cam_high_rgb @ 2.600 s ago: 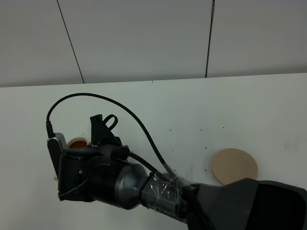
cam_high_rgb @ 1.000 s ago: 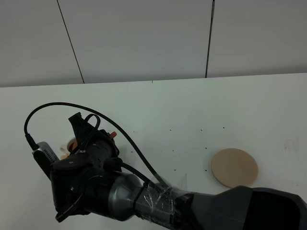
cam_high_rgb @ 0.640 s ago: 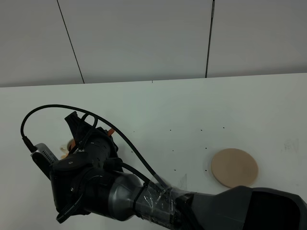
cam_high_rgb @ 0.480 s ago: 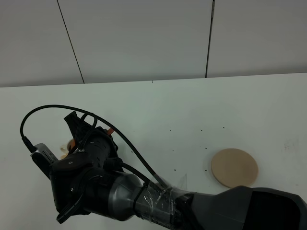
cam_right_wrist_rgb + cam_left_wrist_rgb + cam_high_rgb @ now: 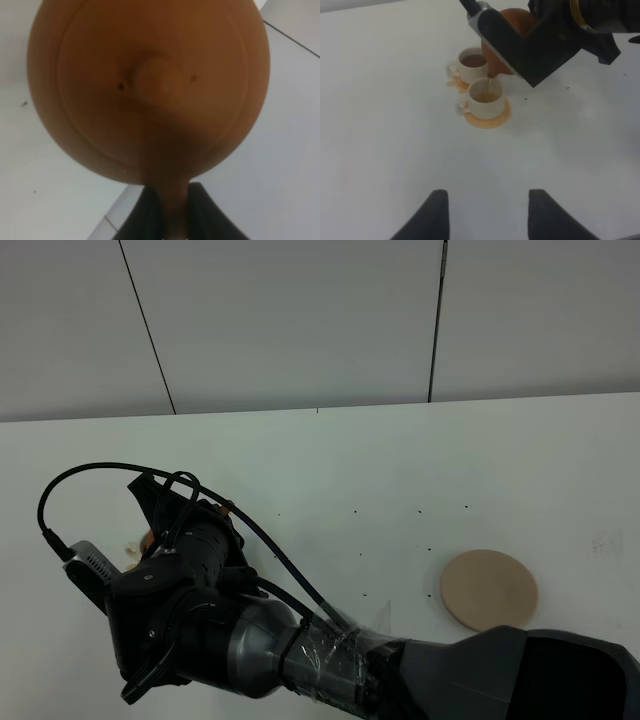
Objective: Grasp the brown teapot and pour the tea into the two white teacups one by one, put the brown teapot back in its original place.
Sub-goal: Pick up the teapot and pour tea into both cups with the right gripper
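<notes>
My right hand (image 5: pixel 169 220) is clenched on the loop handle of the squat reddish-brown clay teapot (image 5: pixel 150 85). The teapot hangs just ahead of the hand, tipped so that its handle-to-spout line runs away from the hand and downward. In the left wrist view a thin stream drops from under the teapot into the small cream-white cup (image 5: pixel 486 100) nearer my left hand, which stands on a round orange coaster (image 5: pixel 500 117). The second white cup (image 5: pixel 472 62), just beyond it, already holds dark tea. My left hand (image 5: pixel 487 220) is released and empty, hanging well short of both cups. Once the pour is done, the next move turns on the flat round beige disc (image 5: pixel 489 588) on the white table (image 5: pixel 400 460). It lies well apart from the right hand, back beside that arm's own forearm, so the right arm is the nearer one. The spout is hidden behind the black camera housing (image 5: pixel 530 45), and the arm covers the teapot and cups in the high view. I think the nearer cup is about half full, but the blur leaves me unsure.
</notes>
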`<act>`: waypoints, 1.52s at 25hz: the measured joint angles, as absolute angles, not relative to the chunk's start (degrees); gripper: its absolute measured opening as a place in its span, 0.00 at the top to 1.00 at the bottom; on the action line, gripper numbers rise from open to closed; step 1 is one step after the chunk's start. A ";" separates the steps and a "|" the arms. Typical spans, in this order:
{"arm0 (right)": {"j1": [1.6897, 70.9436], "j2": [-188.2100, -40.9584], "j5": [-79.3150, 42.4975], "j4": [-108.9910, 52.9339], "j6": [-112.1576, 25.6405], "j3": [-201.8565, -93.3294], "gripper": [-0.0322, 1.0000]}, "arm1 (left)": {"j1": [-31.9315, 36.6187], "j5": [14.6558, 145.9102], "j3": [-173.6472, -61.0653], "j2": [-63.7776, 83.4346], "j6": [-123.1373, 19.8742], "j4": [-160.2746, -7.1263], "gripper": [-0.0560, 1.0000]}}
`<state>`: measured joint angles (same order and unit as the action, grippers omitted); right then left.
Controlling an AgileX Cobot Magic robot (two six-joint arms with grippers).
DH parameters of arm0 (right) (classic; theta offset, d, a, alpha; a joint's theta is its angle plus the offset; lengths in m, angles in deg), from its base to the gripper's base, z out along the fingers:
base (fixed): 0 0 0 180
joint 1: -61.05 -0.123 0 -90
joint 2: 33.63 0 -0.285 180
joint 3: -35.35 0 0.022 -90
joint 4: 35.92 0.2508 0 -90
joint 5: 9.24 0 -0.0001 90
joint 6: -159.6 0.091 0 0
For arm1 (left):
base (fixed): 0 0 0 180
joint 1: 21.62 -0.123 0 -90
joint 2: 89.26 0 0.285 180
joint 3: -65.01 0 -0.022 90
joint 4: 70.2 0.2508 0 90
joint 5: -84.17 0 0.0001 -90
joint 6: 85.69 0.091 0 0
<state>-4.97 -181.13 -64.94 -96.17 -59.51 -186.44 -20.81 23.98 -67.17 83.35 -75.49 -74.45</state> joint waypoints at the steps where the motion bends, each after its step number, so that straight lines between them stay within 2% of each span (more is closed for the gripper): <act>1: -4.97 -181.13 -64.86 -96.38 -59.74 -186.44 0.88 | -20.81 23.98 -67.17 83.35 -75.49 -74.45 0.54; 38: -4.43 -181.13 -63.70 -100.47 -62.78 -186.44 0.88 | -20.81 23.98 -67.17 83.35 -75.50 -74.45 0.54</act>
<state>-4.43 -181.13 -63.70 -100.47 -62.78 -186.44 -20.81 23.98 -67.17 83.35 -75.50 -74.45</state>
